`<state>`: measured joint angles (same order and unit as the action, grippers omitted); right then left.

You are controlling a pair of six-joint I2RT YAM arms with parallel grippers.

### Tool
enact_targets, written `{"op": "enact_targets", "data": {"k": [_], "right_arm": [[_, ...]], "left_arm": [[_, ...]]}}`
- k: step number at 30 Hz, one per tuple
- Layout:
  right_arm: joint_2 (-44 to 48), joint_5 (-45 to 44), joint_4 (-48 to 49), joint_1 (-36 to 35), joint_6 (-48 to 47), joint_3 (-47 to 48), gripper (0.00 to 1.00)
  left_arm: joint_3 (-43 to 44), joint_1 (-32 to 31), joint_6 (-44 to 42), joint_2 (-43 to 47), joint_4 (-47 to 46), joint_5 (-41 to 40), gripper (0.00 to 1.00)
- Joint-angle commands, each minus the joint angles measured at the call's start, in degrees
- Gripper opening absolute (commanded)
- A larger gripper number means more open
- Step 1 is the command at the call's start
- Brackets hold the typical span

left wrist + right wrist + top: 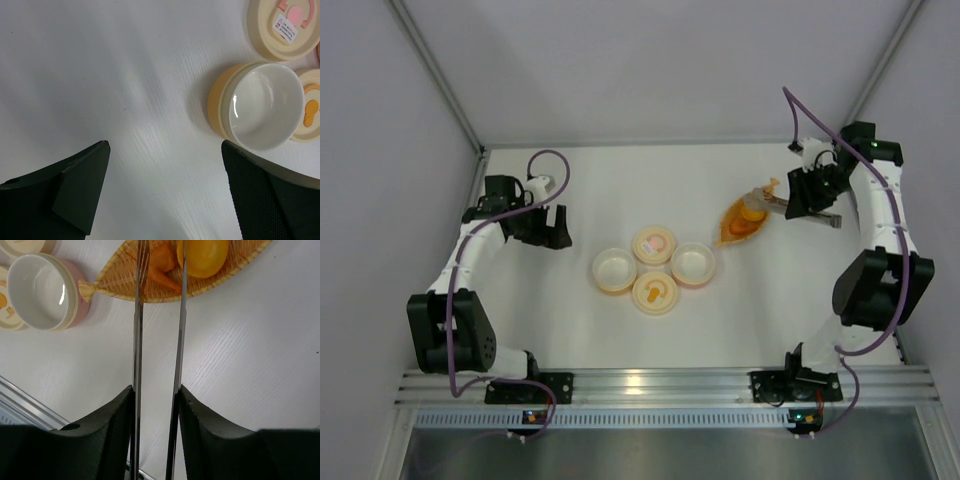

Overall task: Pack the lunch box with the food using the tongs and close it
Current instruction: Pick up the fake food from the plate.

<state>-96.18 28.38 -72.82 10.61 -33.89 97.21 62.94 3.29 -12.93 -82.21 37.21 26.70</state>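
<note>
The lunch box lies open at the middle of the table, and we read that layout as made ready for filling. The yellow-orange tub and the pink tub stand mouth up and empty, with the two cream lids between them. The pink-marked lid is on the far side and the orange-marked lid on the near side. With the lids off, the mouths are free for a drop from above.

The food is not in the tubs yet. The yellow ball and the orange wedge rest side by side in the leaf-shaped dish, just right of the pink tub.

The tongs reach out over that dish, with the wedge showing between their two arms and the ball mostly outside the right one. Their tips run off the top of the wrist view, so we cannot tell whether they touch anything. The right gripper is clenched on the tongs, one pad on the outside of each arm. Squeezing harder would, we judge, pinch the tips together.

The left gripper hangs released near the yellow-orange tub, jaws wide with nothing between them. It is likely placed to steady a tub or fetch a lid.
</note>
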Motion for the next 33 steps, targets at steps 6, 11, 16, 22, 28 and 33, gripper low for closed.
{"op": "enact_targets", "data": {"k": [6,11,16,22,28,33], "right_arm": [[-7.08,-1.40,1.19,1.16,-1.71,7.37,0.38],[-12.09,-0.08,-0.92,3.01,-2.67,13.44,0.36],[-16.14,0.89,-2.42,3.36,-2.85,16.69,0.36],[-19.92,2.82,-5.32,4.50,-3.38,20.30,0.35],[-21.24,3.70,-6.46,5.47,-3.90,20.30,0.34],[-21.42,4.40,-7.25,5.65,-4.78,19.60,0.34]], "left_arm": [[3.07,0.05,-1.49,-0.05,0.58,3.01,0.98],[2.98,-0.04,-1.57,-0.58,1.02,3.36,0.98],[3.16,-0.04,-1.40,-1.19,1.11,3.54,0.98],[3.33,-0.04,-1.31,-1.28,1.37,4.06,0.98],[3.51,-0.04,-1.40,-1.98,1.55,4.33,0.98],[3.60,-0.04,-1.31,-2.42,1.37,4.15,0.98]]}}
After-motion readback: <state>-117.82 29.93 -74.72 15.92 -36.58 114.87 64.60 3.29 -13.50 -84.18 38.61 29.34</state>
